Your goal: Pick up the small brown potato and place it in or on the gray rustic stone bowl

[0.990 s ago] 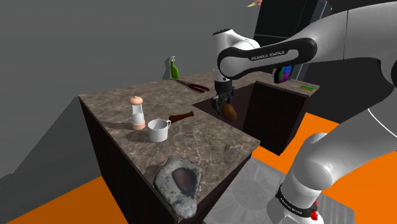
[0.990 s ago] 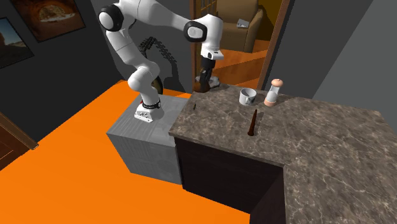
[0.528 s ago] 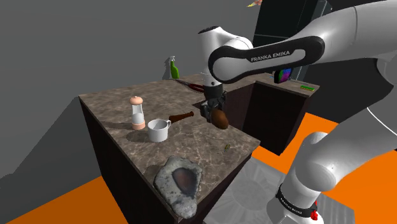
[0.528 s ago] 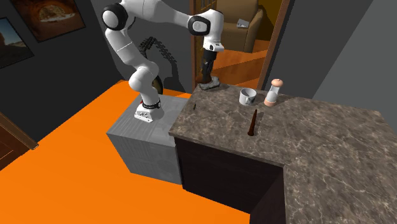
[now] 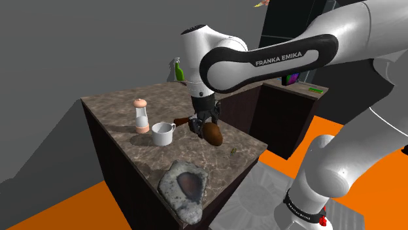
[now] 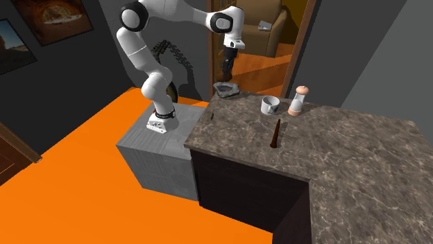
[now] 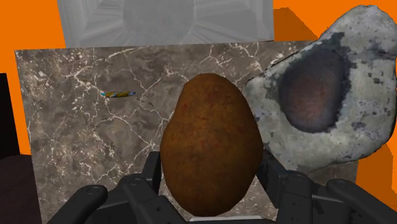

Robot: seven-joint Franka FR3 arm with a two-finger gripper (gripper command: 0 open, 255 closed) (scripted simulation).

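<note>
Since half a second ago the arm has swung toward the shoulder view's left, carrying the potato (image 5: 212, 133) further over the counter (image 5: 118, 108) and closer to the stone bowl (image 5: 171, 180). In the second exterior view the pincer (image 6: 226, 71) now hangs above the bowl (image 6: 227, 88) instead of in front of it.

The pincer (image 5: 204, 124) is closed on the potato, one black finger (image 7: 147, 170) pressed to each side. In the wrist view the brown, egg-shaped potato (image 7: 210, 145) is held up off the counter, with the rough grey bowl (image 7: 362, 76) and its dark hollow just beside it.

The counter is dark veined marble on dark cabinets. A white cup (image 5: 162, 134) and a shaker (image 5: 141, 115) with a peach top stand near each other, and a green spray bottle (image 5: 178, 69) stands at the far edge. The floor (image 6: 83, 152) is bright orange, the walls are grey, and the arm's grey stand (image 6: 156, 163) sits against the counter's end.
</note>
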